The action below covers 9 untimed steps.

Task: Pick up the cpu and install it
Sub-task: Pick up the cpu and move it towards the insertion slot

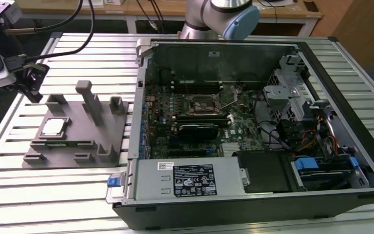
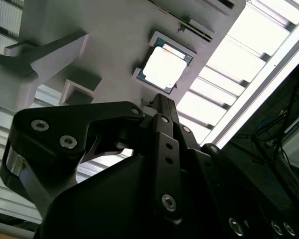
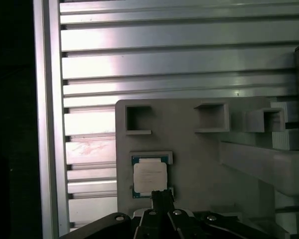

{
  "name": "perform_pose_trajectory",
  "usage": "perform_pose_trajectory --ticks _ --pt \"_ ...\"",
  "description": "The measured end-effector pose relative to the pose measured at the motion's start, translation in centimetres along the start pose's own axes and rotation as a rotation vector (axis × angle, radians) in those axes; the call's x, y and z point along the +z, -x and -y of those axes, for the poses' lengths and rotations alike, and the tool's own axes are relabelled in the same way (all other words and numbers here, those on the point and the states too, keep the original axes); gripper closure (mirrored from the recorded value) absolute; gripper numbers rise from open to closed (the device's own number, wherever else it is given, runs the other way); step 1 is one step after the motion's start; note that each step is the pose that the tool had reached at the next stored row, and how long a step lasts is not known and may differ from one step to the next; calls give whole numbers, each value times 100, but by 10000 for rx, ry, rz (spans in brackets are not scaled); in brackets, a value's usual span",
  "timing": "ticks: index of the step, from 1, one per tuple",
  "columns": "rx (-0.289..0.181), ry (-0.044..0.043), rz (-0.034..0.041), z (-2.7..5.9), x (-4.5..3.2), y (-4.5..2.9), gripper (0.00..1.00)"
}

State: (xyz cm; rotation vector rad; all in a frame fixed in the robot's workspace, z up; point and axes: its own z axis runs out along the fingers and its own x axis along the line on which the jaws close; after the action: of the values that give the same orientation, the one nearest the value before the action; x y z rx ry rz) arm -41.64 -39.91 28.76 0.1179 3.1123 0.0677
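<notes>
At the far edge of the exterior view's left, the gripper hangs over the slotted aluminium table, black and angular, with a cable looping off the wrist behind it. In both wrist views its two dark fingers come together into one narrow tip with no gap to be seen and nothing held between them. Just to the right stands a matt grey holder plate, moulded with square pockets and one tall upright post. The tall post rises between the gripper and the computer. The cpu lies flat in a shallow framed seat near the plate's left side, close to the gripper but apart from it. It is a thin square with a pale silvery top, and a dark greenish rim shows in both wrist views. Further right lies the open computer case, dark sheet metal with its side off and walls standing up round the motherboard. The board is green-black and crowded, with a square metal-framed socket near its middle. At the case's near side sits a grey labelled power-supply box, with a plain black rectangular block beside it. At the exterior view's right are perforated metal cages and a tangle of coloured cables.
</notes>
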Motion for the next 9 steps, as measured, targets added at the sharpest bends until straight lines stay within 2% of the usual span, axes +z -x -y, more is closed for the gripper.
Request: perform_pose_trajectory --ticks 9 --pt "0 0 0 5 90 -18 89"
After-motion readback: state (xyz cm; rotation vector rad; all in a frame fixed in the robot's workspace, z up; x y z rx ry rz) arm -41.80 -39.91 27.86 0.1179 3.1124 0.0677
